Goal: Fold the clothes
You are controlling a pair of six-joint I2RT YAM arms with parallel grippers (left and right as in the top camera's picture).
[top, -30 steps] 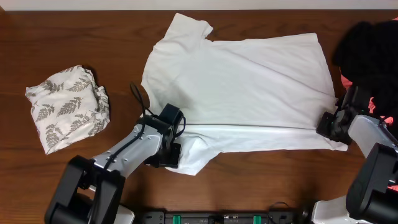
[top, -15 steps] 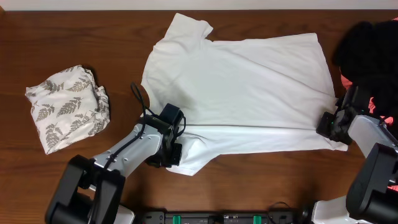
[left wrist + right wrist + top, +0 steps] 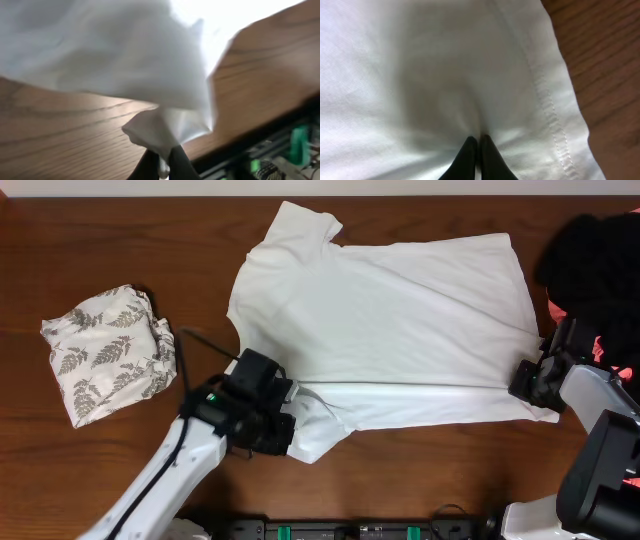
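1 white T-shirt (image 3: 400, 320); 1 leaf-print garment (image 3: 105, 352); 1 black garment (image 3: 595, 255); 1 coral-pink garment (image 3: 606, 350); 2 arms (image 3: 175, 470) (image 3: 600, 395).

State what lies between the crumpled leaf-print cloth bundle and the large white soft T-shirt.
Bare brown wooden table, crossed only by a thin black cable from the left arm; the overhead view shows it.

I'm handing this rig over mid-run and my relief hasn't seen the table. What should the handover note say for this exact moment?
Left gripper: jaws shut on a bunched pinch of the white T-shirt at its near-left sleeve.
Right gripper: jaws shut on the T-shirt close to its right hem.
Leaf-print garment: bundled at far left, apart from the shirt.
Black garment: piled at the right edge, with a coral-pink one showing at its near side.
Done: T-shirt spread out, gripped at both ends.
Left: fold the T-shirt, then probably the right-hand pile.
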